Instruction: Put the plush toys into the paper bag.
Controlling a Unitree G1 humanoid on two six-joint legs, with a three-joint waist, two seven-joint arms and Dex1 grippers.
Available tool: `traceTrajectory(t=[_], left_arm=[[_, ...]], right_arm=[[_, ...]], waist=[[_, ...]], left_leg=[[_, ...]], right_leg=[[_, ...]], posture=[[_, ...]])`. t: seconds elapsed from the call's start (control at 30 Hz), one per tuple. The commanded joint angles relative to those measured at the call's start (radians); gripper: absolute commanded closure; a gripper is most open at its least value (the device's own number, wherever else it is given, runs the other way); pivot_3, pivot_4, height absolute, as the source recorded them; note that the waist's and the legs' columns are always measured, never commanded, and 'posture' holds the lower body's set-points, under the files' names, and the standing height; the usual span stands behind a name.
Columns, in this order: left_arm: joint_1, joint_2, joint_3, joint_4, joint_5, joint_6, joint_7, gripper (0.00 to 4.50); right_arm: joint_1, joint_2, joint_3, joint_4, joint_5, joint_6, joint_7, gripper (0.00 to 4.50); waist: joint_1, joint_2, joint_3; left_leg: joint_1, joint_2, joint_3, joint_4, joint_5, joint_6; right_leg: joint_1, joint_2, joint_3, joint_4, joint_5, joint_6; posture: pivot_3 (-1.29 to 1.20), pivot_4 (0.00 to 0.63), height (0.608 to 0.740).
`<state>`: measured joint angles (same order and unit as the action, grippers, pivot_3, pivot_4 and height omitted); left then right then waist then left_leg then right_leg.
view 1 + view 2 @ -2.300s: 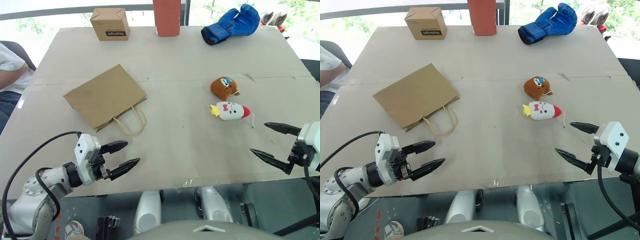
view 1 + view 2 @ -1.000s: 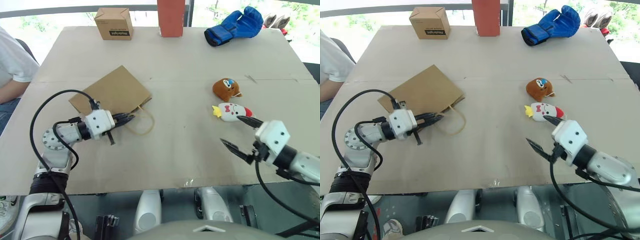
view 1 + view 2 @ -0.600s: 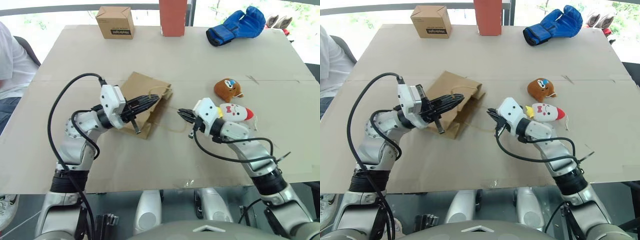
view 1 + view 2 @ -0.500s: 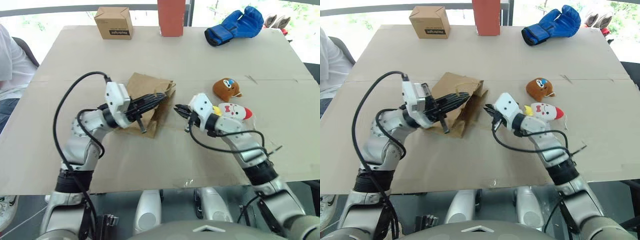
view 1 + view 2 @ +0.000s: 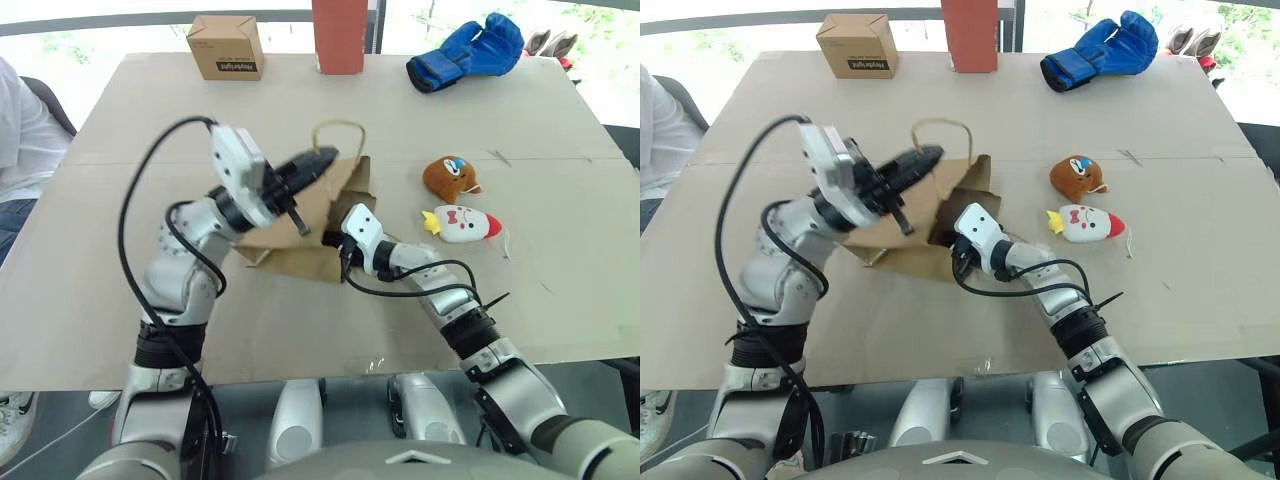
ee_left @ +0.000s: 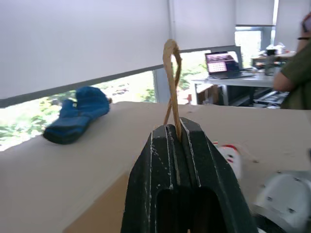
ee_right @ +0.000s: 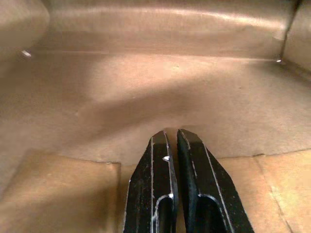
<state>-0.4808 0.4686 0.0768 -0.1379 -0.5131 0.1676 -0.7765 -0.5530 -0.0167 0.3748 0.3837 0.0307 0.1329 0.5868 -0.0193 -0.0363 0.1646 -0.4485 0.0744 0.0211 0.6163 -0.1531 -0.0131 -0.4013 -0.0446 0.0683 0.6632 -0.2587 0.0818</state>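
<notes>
We see the paper bag (image 5: 300, 225) mid-table, mouth lifted and gaping toward the toys' side. Left gripper (image 5: 318, 160) sits above the bag, jaws pressed together on one twisted loop handle (image 5: 340, 138), pulling it up; in the left wrist view the handle (image 6: 171, 82) stands straight up from between the fingers (image 6: 160, 160). Right gripper (image 7: 171, 138) is pushed into the bag's mouth, jaws pressed together with nothing between them; the right wrist view shows the brown paper interior past the fingertips. The brown plush (image 5: 447, 176) lies on the table to the right of the bag, apart from it. The white chicken plush (image 5: 462, 223) lies just below the brown one, also right of the bag and outside it. Blue boxing glove (image 5: 465, 50), small cardboard box (image 5: 227, 47) and a red-brown post (image 5: 340, 35) stand at the far edge, well beyond the bag. A person's sleeve (image 5: 22, 130) shows far left of the bag
</notes>
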Motion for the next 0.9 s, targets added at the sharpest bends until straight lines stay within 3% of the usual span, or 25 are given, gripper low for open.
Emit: traceTrajectory(t=[0.03, 0.33, 0.6, 0.9], left_arm=[[-0.07, 0.011, 0.059, 0.042, 0.036, 0.002, 0.085, 4.5], [-0.084, 0.041, 0.096, 0.009, 0.065, 0.083, 0.181, 4.5], [-0.057, -0.033, 0.137, -0.109, 0.085, 0.199, 0.421, 4.5], [-0.012, -0.052, 0.103, -0.166, 0.066, 0.187, 0.378, 4.5]], right_arm=[[-0.014, 0.058, -0.005, 0.048, -0.052, 0.031, -0.111, 4.43], [-0.106, 0.15, -0.058, 0.192, -0.101, -0.023, -0.285, 4.43], [-0.117, 0.14, -0.042, 0.283, -0.16, -0.053, -0.327, 4.43], [-0.098, 0.127, -0.107, 0.123, -0.094, -0.035, -0.283, 4.43]], waist=[[-0.005, 0.0, 0.0], [-0.022, 0.0, 0.0], [-0.021, 0.0, -0.001], [-0.019, 0.0, 0.0]], left_leg=[[0.0, 0.0, 0.0, 0.0, 0.0, 0.0], [0.0, 0.0, -0.001, -0.001, 0.0, 0.0], [0.0, 0.0, -0.001, -0.002, 0.0, 0.0], [-0.001, 0.0, -0.001, -0.002, 0.0, 0.0]], right_leg=[[0.0, 0.0, 0.0, 0.0, 0.0, 0.0], [0.0, 0.0, 0.0, 0.0, 0.0, 0.0], [0.0, 0.0, 0.0, 0.0, 0.0, 0.0], [0.0, 0.0, 0.0, 0.0, 0.0, 0.0]], posture=[[0.0, 0.15, 0.74], [0.0, 0.15, 0.74], [0.0, 0.15, 0.74], [0.0, 0.15, 0.74]])
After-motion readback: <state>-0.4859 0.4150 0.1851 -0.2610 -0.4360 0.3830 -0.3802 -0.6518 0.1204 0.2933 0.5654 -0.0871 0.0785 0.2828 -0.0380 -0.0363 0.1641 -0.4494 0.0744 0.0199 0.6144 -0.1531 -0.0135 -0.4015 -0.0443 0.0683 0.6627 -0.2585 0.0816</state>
